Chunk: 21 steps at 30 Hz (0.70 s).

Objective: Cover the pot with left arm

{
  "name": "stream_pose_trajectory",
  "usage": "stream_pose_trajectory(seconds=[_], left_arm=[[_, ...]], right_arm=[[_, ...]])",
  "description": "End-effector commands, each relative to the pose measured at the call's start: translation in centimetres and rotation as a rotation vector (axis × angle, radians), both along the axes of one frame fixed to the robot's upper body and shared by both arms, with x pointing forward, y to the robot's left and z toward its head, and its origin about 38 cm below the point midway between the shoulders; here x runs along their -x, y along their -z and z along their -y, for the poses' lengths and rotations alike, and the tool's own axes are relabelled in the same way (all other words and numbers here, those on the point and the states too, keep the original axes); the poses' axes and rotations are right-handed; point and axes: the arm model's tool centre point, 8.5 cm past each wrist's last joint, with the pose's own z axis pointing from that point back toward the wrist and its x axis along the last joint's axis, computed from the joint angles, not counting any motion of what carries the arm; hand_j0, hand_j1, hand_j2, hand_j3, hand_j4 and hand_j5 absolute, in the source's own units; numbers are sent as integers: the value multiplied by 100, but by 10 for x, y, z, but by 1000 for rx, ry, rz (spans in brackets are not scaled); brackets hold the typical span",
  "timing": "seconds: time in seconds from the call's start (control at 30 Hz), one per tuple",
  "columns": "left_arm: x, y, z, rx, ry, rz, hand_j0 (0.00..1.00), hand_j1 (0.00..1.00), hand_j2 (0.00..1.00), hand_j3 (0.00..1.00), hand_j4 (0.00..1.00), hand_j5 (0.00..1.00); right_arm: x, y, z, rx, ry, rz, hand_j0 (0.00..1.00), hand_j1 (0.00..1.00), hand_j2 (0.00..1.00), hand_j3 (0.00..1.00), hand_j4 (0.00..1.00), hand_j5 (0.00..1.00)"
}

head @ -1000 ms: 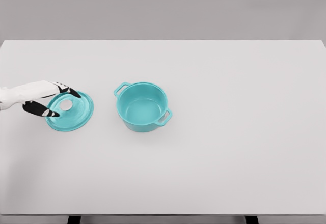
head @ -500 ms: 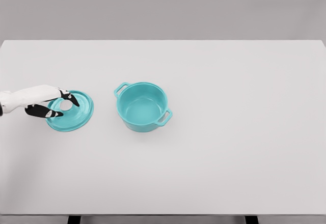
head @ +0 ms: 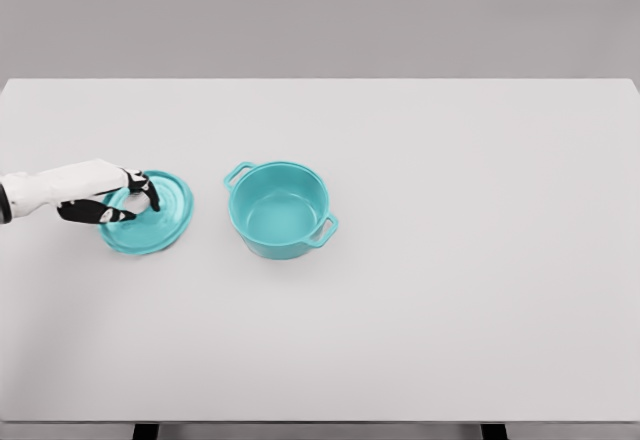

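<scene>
Left robot hand [head: 118,200] comes in from the left edge, fingers curled over the centre of the teal lid [head: 150,213], where the knob is. The knob itself is partly visible between the thumb and fingers, so it looks clamped on the lid, but I can't confirm actual contact. The lid looks slightly tilted, right side up, though I can't tell whether it's off the table [head: 450,290]. A centre grip makes sense: it keeps the lid level and leaves the rim free to seat.

Pot [head: 281,208] sits just right of the lid, apart from it, upright, open and empty. Its two handles run diagonally, upper left and lower right, clear of a straight approach from the lid.

Cover not yet on. Remaining, by my read: lift, move right, centre over the rim, lower. Right arm isn't visible.
</scene>
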Motion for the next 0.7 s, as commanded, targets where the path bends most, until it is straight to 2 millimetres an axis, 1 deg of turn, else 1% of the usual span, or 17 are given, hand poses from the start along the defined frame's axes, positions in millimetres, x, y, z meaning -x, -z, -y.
stream_pose_trajectory(seconds=[0.0, 0.07, 0.17, 0.2, 0.43, 0.53, 0.67], left_arm=[[1, -8, 2, 5, 13, 13, 53, 53, 53, 53, 53, 53], [3, -12, 5, 3, 26, 21, 53, 53, 53, 53, 53, 53], [7, -24, 7, 7, 48, 39, 53, 53, 53, 53, 53, 53], [8, -28, 12, 17, 63, 46, 53, 53, 53, 53, 53, 53], [2, -46, 17, 19, 81, 87, 54, 54, 54, 54, 54, 54], [4, -50, 25, 26, 107, 98, 54, 54, 54, 54, 54, 54], [6, -52, 30, 27, 126, 105, 54, 54, 54, 54, 54, 54]], right_arm=[[0, 0, 0, 0, 0, 0, 100, 100, 100, 100, 100, 100], [0, 0, 0, -1, -1, 1, 100, 100, 100, 100, 100, 100], [0, 0, 0, -1, -1, 1, 100, 100, 100, 100, 100, 100], [0, 0, 0, -1, -2, 0, 100, 100, 100, 100, 100, 100], [0, 0, 0, -1, -1, 1, 100, 100, 100, 100, 100, 100], [0, 0, 0, -1, -2, 0, 100, 100, 100, 100, 100, 100], [0, 0, 0, -1, -2, 0, 100, 100, 100, 100, 100, 100]])
